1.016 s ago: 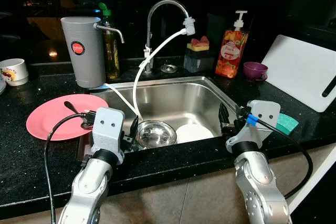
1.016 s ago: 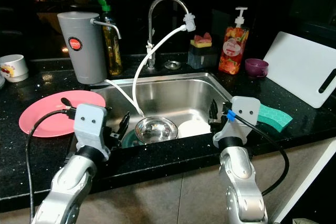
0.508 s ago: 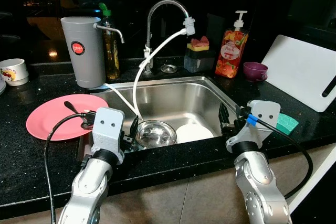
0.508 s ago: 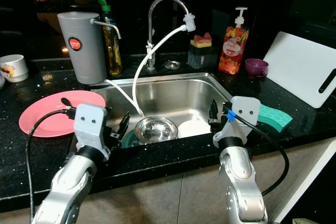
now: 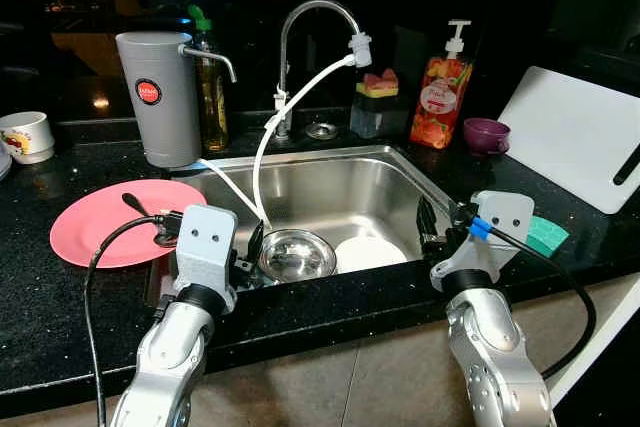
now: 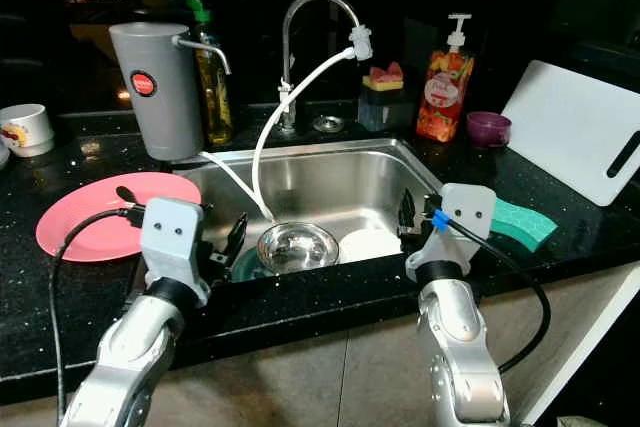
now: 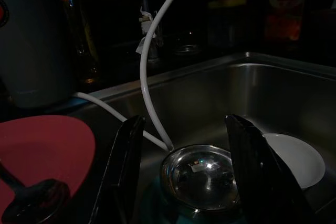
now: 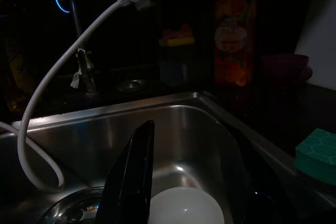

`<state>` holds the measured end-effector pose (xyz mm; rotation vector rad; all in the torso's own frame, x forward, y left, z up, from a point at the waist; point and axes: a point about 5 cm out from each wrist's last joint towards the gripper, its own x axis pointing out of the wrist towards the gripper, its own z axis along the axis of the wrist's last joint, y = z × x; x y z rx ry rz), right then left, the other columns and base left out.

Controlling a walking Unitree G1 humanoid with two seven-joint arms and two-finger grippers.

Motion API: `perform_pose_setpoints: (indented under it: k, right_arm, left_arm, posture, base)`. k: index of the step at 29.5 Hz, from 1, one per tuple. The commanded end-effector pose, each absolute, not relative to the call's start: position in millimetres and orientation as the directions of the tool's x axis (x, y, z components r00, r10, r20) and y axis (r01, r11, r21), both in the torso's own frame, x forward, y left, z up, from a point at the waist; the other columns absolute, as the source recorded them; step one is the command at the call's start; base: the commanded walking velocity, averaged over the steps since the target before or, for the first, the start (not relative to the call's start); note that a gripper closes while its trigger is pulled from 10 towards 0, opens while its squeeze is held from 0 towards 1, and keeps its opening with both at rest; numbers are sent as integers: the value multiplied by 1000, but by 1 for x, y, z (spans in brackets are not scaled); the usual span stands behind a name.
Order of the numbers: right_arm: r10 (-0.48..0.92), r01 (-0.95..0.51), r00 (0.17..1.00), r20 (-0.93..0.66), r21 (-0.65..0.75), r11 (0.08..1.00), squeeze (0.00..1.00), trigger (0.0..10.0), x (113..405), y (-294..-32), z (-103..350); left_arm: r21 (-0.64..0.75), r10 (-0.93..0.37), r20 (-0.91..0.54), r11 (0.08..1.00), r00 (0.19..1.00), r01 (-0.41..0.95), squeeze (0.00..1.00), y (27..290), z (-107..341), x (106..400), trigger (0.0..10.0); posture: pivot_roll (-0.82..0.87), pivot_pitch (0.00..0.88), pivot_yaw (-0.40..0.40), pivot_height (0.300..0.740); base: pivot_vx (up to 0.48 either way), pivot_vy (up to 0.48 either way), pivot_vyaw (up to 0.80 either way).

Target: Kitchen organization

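Note:
A steel bowl (image 5: pixel 296 254) and a white bowl (image 5: pixel 370 252) lie side by side on the floor of the steel sink (image 5: pixel 330 179). My left gripper (image 5: pixel 250 250) hovers at the sink's front left edge, open, its fingers (image 7: pixel 126 166) pointing forward, left of the steel bowl, without touching it. At the front right rim, my right gripper (image 5: pixel 426 227) is open too and points over the white bowl (image 8: pixel 186 205). On the counter to the left, a pink plate (image 5: pixel 95 227) carries a black spoon (image 5: pixel 140 209).
A white hose (image 5: pixel 268 137) runs from the faucet (image 5: pixel 315 17) into the sink. A grey canister (image 5: pixel 155 97) and oil bottle (image 5: pixel 210 87) stand behind the plate, a mug (image 5: pixel 25 135) far left. Soap dispenser (image 5: pixel 442 92), purple bowl (image 5: pixel 485 134), white cutting board (image 5: pixel 580 132) and green sponge (image 5: pixel 545 234) sit right.

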<state>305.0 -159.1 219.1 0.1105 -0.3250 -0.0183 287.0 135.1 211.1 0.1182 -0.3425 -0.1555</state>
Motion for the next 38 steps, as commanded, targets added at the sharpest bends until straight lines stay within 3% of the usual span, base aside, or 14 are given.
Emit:
perform_pose_setpoints:
  k: [1, 38]
  right_arm:
    - [-42, 4, 943, 329, 117, 993, 0, 10000, 305, -159, 222]
    - [-39, 1, 942, 334, 113, 994, 0, 10000, 305, -160, 224]
  left_arm:
    - [146, -180, 322, 980, 930, 139, 0, 134, 210, 288, 10000]
    - [148, -187, 322, 978, 928, 146, 0, 132, 210, 288, 10000]
  posture:
    - [103, 41, -51, 740]
    - [99, 34, -52, 740]
  base:
    - [0, 0, 0]
    - [0, 0, 0]
